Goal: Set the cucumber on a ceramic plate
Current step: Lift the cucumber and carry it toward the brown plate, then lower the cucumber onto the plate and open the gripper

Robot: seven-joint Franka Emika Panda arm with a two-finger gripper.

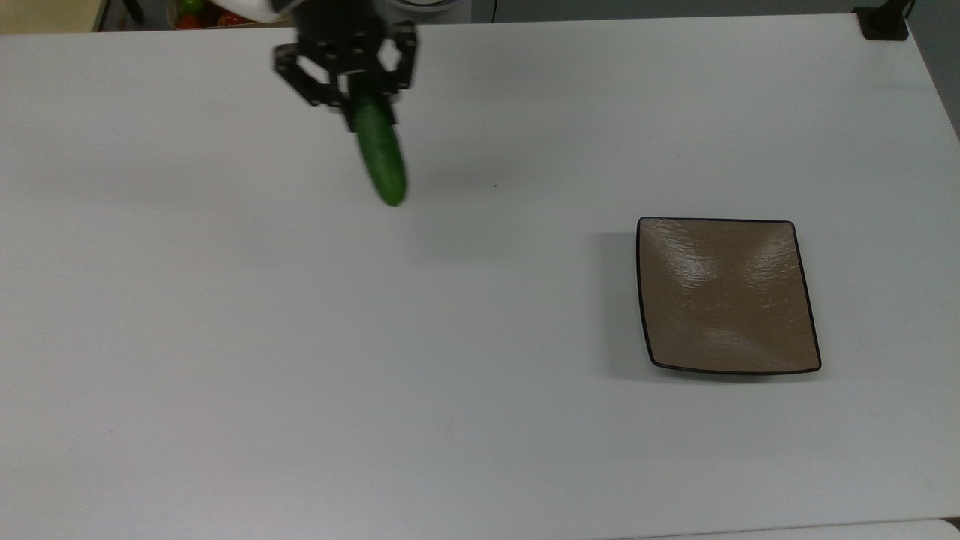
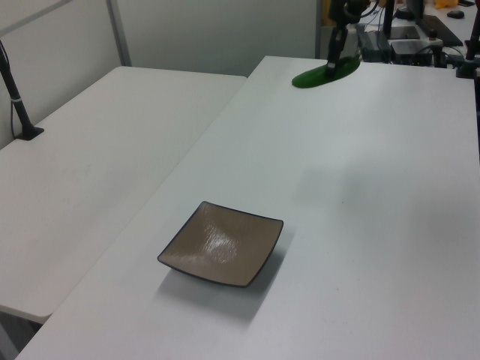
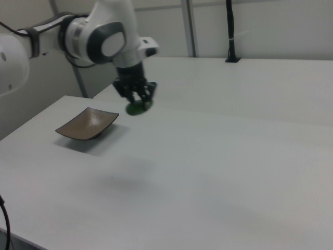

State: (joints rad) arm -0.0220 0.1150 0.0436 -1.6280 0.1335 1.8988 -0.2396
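My gripper hangs above the white table near the top view's upper middle, shut around the middle of the dark green cucumber. One end of the cucumber points down the top view, well clear of the tabletop. The square brown ceramic plate with its thin black rim lies bare at the top view's right, far from the cucumber. In the left view the cucumber is far behind the plate. In the right view the gripper holds the cucumber to the right of the plate.
A container of red and yellow produce sits beyond the table's far edge at the top view's upper left. A black clamp is fixed to the upper right corner. A second white table adjoins at the left view's left.
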